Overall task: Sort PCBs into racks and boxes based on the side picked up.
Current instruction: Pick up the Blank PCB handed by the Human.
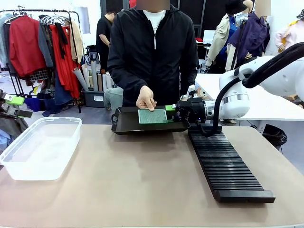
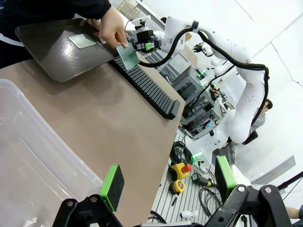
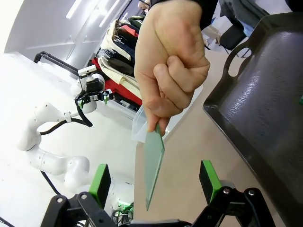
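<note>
Left gripper (image 2: 168, 182) hangs with jaws spread and empty over the translucent clear plastic tub (image 1: 42, 142) at the counter's (image 1: 142, 190) left. At centre, a person's hand (image 1: 146, 99) pinches the thin green rectangular circuit board (image 1: 153, 116) by one edge at the shallow dark tray (image 1: 124, 124). Light, stiff and probably slick-faced, it wants a firm pinch near the free edge — clear of those fingers. Right gripper (image 1: 175, 111), jaws wide, straddles that board without clamping it. On the right lies the long black slotted rack (image 1: 223, 166).
</note>
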